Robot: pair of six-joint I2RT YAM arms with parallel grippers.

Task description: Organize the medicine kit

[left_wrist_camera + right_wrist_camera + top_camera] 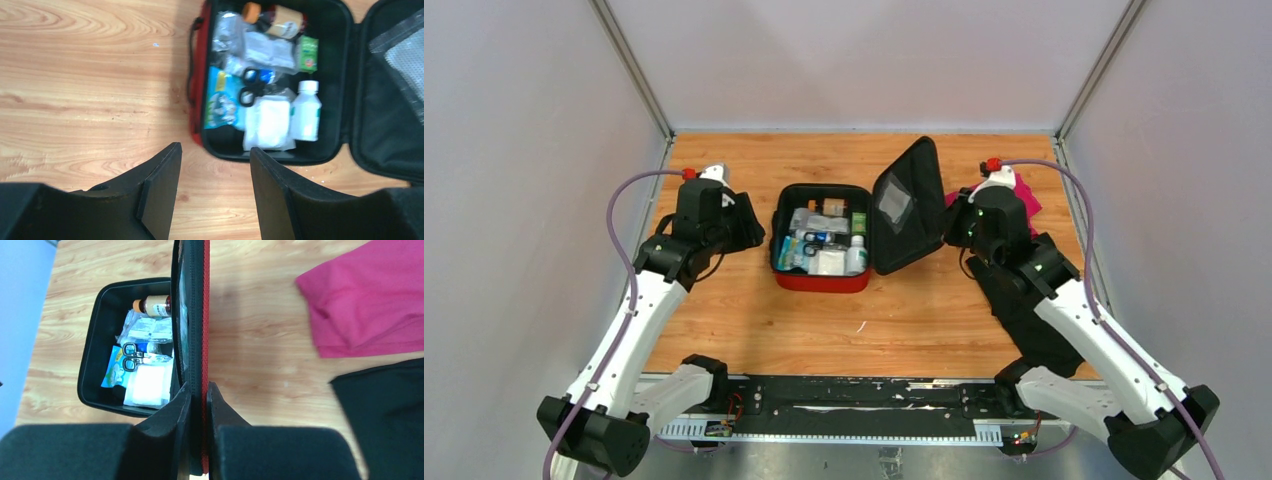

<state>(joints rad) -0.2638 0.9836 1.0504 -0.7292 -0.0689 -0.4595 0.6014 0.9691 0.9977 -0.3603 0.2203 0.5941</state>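
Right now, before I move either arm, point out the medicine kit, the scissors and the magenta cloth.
medicine kit (pixel 205 315): right wrist view, red outer edge of the raised lid.
scissors (pixel 136 356): right wrist view, where the black handles join.
magenta cloth (pixel 370 305): right wrist view, middle of the folded fabric.

Open medicine kit (pixel 822 283) (lid (pixel 909 205) upright)

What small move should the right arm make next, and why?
Probably swing the lid leftward over the case: the right gripper is shut on the lid's edge, the lid stands upright, and the supplies already lie inside.
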